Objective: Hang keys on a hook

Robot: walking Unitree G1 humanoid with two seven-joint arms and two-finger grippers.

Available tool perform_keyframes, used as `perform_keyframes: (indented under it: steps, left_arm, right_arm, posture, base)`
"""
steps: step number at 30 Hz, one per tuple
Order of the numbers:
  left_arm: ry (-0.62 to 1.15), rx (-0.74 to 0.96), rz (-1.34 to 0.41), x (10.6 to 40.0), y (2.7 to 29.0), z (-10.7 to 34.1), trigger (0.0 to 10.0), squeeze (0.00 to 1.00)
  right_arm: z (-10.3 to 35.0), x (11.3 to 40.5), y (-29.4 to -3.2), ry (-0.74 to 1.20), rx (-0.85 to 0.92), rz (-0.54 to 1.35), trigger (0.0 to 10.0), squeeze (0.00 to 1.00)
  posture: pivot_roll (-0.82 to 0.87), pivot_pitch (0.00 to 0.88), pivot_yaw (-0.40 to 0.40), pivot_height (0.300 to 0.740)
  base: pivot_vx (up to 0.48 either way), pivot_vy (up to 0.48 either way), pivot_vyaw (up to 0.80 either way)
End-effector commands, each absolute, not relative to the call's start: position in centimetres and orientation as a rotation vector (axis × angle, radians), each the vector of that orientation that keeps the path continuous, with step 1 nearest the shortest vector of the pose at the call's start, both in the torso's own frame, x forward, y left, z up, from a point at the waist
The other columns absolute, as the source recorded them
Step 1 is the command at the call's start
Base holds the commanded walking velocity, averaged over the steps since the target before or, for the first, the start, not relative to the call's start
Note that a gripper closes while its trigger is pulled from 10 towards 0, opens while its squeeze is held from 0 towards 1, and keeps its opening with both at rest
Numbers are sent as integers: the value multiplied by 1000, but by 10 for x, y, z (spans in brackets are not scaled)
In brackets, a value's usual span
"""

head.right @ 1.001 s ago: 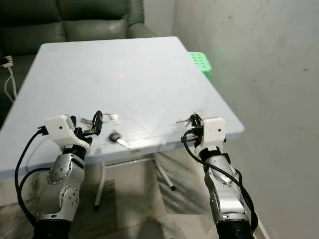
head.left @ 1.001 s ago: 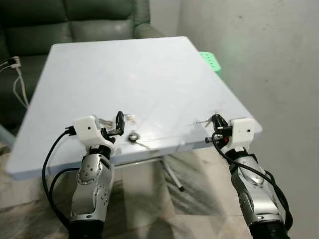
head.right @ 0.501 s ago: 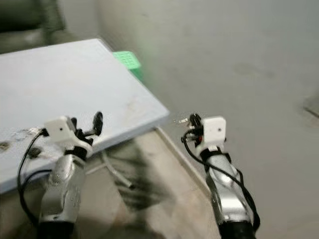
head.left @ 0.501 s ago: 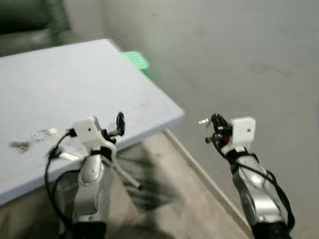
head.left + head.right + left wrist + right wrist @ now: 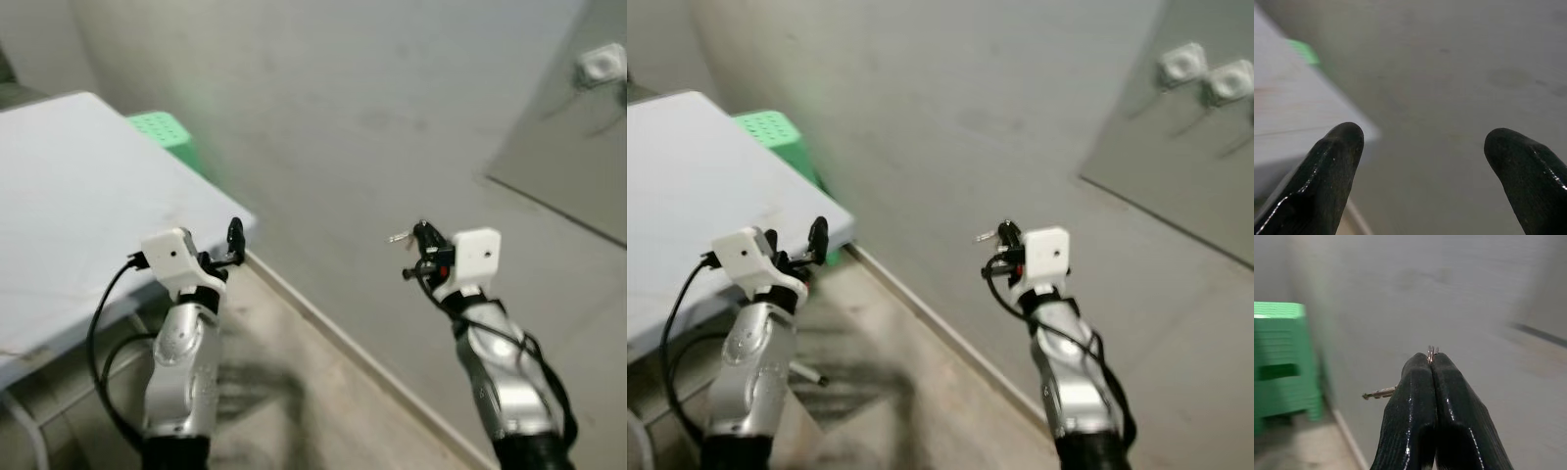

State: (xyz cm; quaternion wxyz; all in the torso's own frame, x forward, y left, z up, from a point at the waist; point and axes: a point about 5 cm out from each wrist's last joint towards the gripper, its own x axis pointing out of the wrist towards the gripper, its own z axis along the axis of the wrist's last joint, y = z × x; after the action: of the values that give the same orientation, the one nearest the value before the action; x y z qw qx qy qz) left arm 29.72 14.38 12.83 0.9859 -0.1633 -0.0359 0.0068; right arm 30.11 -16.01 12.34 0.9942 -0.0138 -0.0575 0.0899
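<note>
The small silver metal key [image 5: 1382, 392] is mostly hidden between the closed black fingers of the right gripper [image 5: 1431, 363]; just its blade and a ring edge show. At two o'clock, white square wall fittings [image 5: 1205, 73] are too blurred to identify. The pale blue table [image 5: 59, 196] is cut off at nine o'clock.

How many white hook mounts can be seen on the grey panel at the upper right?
2. On the grey panel, one white hook mount sits left of the other, side by side near the top edge. More may lie beyond the frame.
</note>
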Motion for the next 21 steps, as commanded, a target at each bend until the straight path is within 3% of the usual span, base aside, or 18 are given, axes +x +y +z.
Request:
perform_keyframes:
  steps: [1, 21]
  left_arm:
    - [-84, -331, 20, 298, 143, 132, 10000, 0]
    - [-62, -328, 40, 299, 143, 131, 10000, 0]
  right_arm:
    - [128, 302, -161, -132, -22, 176, 10000, 0]
    - [130, 305, -161, -127, -40, 175, 10000, 0]
  posture:
    - [26, 11, -75, 740]
    - [26, 24, -84, 740]
  base:
    - [0, 0, -775]
    - [0, 0, -762]
